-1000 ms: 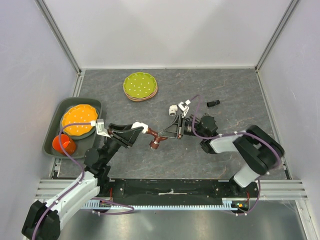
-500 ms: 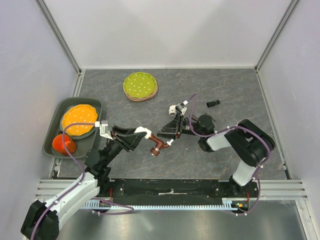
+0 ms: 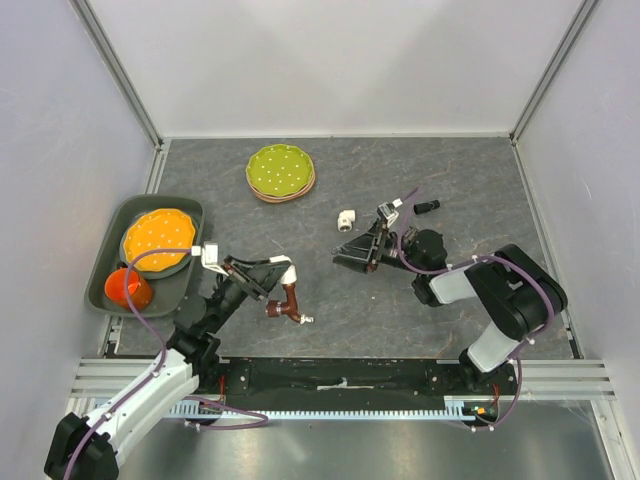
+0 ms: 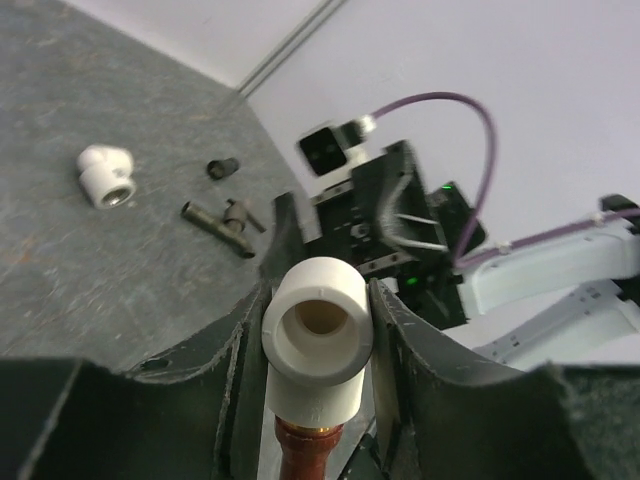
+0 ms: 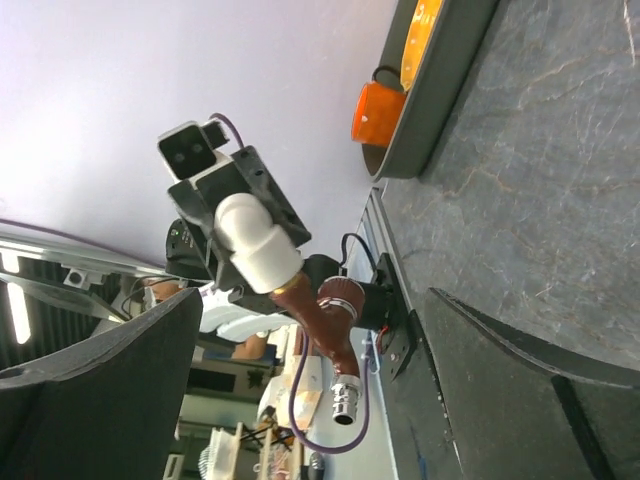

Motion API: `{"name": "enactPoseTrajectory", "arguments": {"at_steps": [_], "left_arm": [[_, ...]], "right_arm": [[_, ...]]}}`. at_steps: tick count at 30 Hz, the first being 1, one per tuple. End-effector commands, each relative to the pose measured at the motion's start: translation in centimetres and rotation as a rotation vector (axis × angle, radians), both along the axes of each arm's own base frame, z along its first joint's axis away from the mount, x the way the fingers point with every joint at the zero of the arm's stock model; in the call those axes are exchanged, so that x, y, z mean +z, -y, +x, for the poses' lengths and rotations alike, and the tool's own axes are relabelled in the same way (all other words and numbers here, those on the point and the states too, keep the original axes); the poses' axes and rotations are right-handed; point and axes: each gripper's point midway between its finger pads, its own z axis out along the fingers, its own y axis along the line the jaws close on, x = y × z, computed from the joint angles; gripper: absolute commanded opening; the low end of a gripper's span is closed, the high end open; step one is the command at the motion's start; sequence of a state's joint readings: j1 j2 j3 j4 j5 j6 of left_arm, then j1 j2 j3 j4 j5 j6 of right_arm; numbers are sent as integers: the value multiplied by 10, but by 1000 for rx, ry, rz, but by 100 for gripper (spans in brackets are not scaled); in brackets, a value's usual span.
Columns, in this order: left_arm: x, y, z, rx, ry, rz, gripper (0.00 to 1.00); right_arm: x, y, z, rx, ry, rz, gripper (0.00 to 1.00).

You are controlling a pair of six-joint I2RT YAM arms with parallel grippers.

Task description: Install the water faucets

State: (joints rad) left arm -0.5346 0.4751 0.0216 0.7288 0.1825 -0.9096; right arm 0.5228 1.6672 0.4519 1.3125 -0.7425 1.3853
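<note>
Nearest, left of the middle of the bench (image 3: 470, 170), the left gripper (image 3: 280, 272) is clamping its jaws on a white elbow fitting (image 4: 318, 335), one jaw pressing on each side. The reddish-brown faucet (image 3: 285, 304) is hanging from the lower end of that fitting, its stem running up into it and its silvery tip pointing near and right. The right wrist view is showing this pair raised off the bench.

At the left edge, level with the left gripper, a grey tray (image 3: 100, 285) is carrying an orange cup (image 3: 127, 288) at its near end and an orange plate (image 3: 158, 240) farther back.

A little farther and to the right, the right gripper (image 3: 357, 250) is facing the left one with its jaws spread wide and nothing between them. It is standing well apart from the reddish-brown faucet.

Beyond it, the dark grey faucet (image 4: 222, 217) is lying flat on the bench, gripped by nothing. Only the left wrist view is showing it clearly. There it is lying between a loose white elbow fitting (image 3: 346, 220) and the right gripper, with a short black cylinder (image 3: 427, 207) lying just beyond it.

Farthest back, left of centre, a stack of green plates (image 3: 280, 172) is sitting on the bench.
</note>
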Motion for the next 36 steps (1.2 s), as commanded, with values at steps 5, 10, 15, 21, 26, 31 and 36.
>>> {"name": "enactPoseTrajectory", "arguments": {"at_steps": [5, 10, 15, 21, 26, 31, 36], "left_arm": [[-9, -11, 23, 115, -159, -23, 2], [-30, -13, 32, 159, -279, 6, 2], [-44, -17, 44, 216, -393, 5, 2], [-60, -15, 49, 234, -492, 18, 2], [-63, -22, 53, 282, -526, 42, 2], [-56, -26, 54, 306, -511, 45, 2], [-58, -27, 52, 308, -510, 48, 2]], "right_arm": [[53, 17, -2, -116, 526, 21, 98], [38, 20, 6, -197, 663, -218, 98], [18, 9, -3, -252, 887, -546, 98], [10, -19, -32, -198, 1080, -667, 98], [2, -48, -59, -127, 1314, -807, 98], [-14, -67, -79, -100, 1463, -971, 98], [-32, -87, -97, -51, 1593, -1108, 98]]}}
